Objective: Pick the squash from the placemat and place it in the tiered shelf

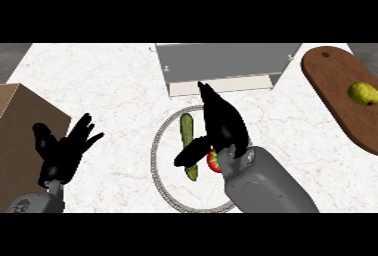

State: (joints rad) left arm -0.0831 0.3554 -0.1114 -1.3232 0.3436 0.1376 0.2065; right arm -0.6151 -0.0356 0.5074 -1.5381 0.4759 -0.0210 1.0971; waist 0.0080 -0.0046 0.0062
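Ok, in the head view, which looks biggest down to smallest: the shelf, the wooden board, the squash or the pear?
1. tiered shelf and wooden board: too alike to rank, and the board runs off the picture's edge.
2. squash, partly hidden by the right hand.
3. pear.

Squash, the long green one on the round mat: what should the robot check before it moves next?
1. Long green squash lies on the round grey-rimmed placemat: ok.
2. Black right hand open over the squash: ok.
3. Fingers curled round the squash: not ok.
4. Red round food beside the squash, partly under the hand: ok.
5. Room inside the grey tiered shelf: cannot tell.
6. Black left hand open, away at the left: ok.
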